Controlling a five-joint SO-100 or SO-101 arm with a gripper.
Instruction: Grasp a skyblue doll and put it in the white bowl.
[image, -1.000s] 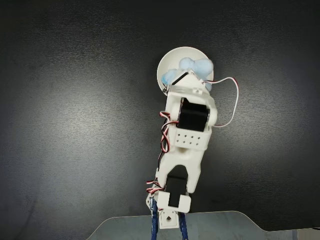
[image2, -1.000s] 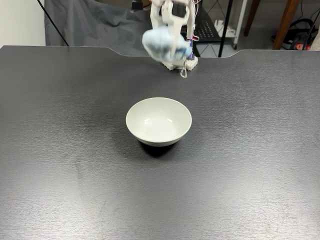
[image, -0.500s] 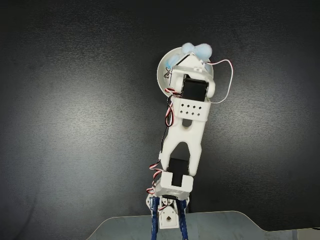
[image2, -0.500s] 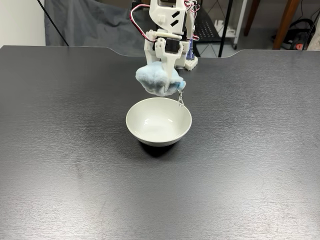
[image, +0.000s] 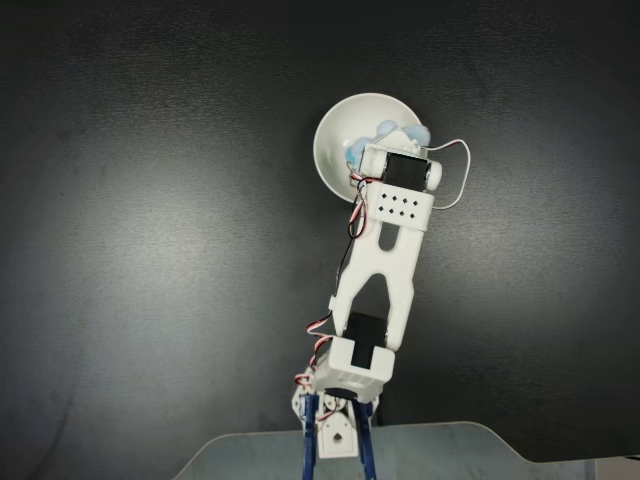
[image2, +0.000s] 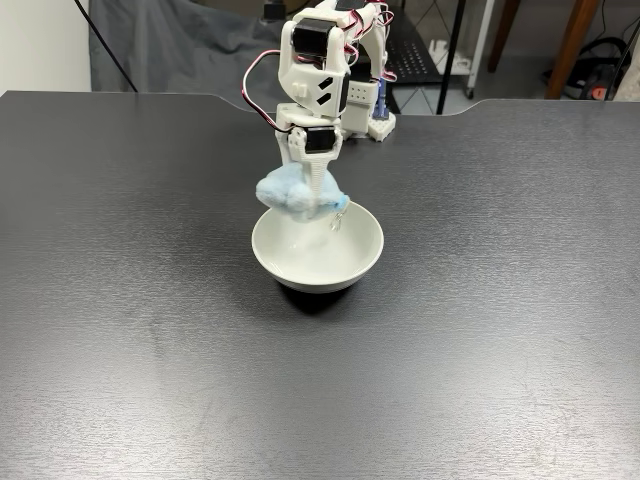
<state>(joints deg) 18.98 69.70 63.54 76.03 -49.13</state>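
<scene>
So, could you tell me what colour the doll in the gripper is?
Pale sky blue; the skyblue doll shows best in the front fixed view.

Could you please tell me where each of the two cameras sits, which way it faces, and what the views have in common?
A fixed view: high above, looking straight down on the dark table; the arm reaches up from its base at the bottom edge, its wrist covering part of the white bowl.
A fixed view: raised, at the table's side opposite the robot, looking down at a slant towards the robot's base; the arm comes towards the camera and the gripper grips the skyblue doll.
Shared: both fixed views show arm, bowl and doll, the doll over the bowl.
</scene>
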